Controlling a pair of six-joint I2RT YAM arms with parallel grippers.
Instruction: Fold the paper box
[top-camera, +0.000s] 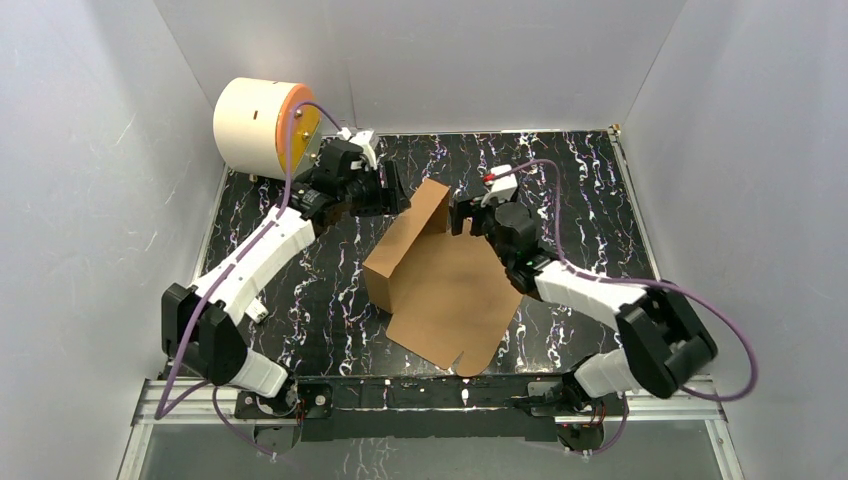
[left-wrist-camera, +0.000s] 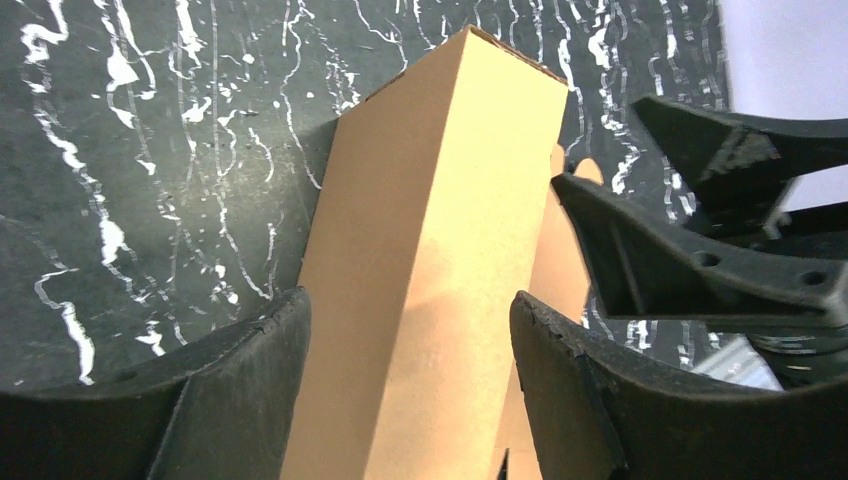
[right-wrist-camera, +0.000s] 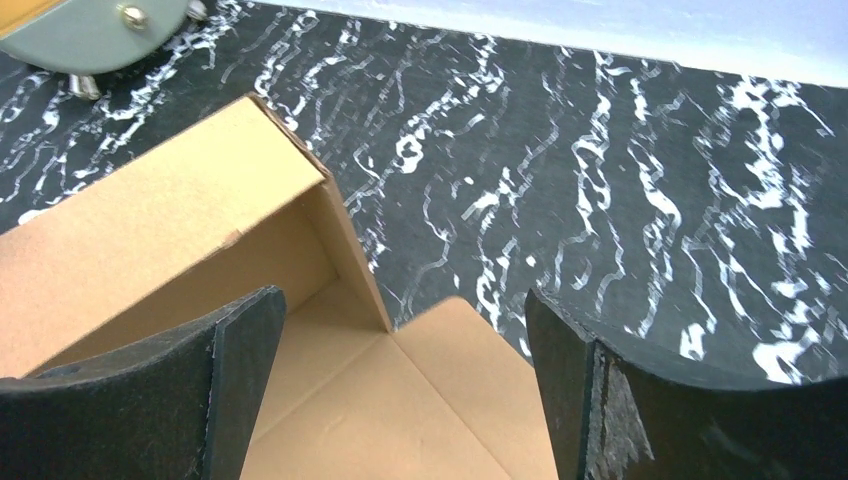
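One raised wall stands on the paper box (top-camera: 440, 290), which lies mid-way across the bench (top-camera: 600, 200), flat panel toward the near edge. At that wall's far end the left gripper (top-camera: 398, 190) hovers with its fingers (left-wrist-camera: 230, 400) open. Opposite, the right gripper (top-camera: 458, 218) hangs with fingers (right-wrist-camera: 230, 380) spread wide above the box's far corner.

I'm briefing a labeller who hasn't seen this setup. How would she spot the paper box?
Find the black marbled table. At its middle lies the box: a brown cardboard sheet with one wall folded upright. Unlike it, the cream cylinder at the far left corner is round.
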